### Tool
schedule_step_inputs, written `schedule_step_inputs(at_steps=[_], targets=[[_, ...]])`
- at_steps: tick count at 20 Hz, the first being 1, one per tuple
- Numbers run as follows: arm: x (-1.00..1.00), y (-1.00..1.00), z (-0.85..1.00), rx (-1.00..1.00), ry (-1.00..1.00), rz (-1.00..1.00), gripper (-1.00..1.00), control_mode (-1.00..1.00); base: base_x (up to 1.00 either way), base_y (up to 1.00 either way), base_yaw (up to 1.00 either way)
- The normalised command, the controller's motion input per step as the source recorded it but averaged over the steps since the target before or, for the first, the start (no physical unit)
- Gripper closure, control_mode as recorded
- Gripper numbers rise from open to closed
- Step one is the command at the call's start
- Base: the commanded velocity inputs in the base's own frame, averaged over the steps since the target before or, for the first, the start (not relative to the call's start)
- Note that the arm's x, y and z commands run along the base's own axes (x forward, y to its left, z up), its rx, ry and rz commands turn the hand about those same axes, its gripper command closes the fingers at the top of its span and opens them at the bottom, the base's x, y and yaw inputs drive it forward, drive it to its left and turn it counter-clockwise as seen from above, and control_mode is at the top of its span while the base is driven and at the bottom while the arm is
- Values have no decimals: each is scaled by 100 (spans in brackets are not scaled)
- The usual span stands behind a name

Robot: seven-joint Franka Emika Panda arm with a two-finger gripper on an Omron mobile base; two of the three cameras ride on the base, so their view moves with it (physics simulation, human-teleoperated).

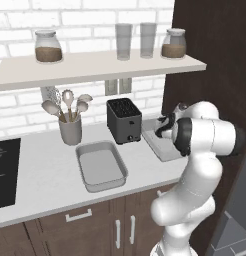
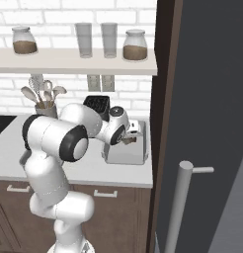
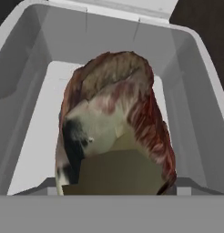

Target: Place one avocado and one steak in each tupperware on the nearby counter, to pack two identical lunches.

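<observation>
A marbled red and pale steak (image 3: 114, 123) hangs right in front of the hand camera, above the floor of a grey tupperware (image 3: 202, 109). My gripper (image 2: 128, 140) is shut on the steak (image 2: 126, 142) and hovers low over this right tupperware (image 2: 124, 157), at the right end of the pale counter (image 1: 45, 170). The steak hides the fingertips in the hand view. A second, empty tupperware (image 1: 101, 165) lies to the left, in the middle of the counter. From the left base view, my gripper (image 1: 163, 128) sits over the right tupperware (image 1: 162, 146), partly behind the arm.
A black toaster (image 1: 124, 120) stands just behind the two containers. A utensil holder (image 1: 70, 129) and a stovetop (image 1: 2, 170) lie further left. A shelf (image 1: 95, 65) with jars and glasses hangs overhead. A tall dark panel (image 2: 207, 99) with a handle (image 2: 180, 197) borders the counter's right end.
</observation>
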Motion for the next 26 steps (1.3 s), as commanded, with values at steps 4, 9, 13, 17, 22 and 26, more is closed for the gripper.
schedule_step_inputs(at_steps=[4, 9, 13, 17, 22, 26], targets=[[82, -5, -34, 0, 1, 0, -100, -100, 0, 0, 0], [58, -2, -16, 0, 2, 0, -100, -100, 0, 0, 0], [-9, 0, 37, 0, 0, 0, -100, -100, 0, 0, 0], [-59, 10, 91, -1, 0, -1, -100, -100, 0, 0, 0], [-97, 63, 77, -13, -6, -1, -100, -100, 0, 0, 0], [-98, 91, 76, -17, -4, 0, -100, -100, 0, 0, 0]])
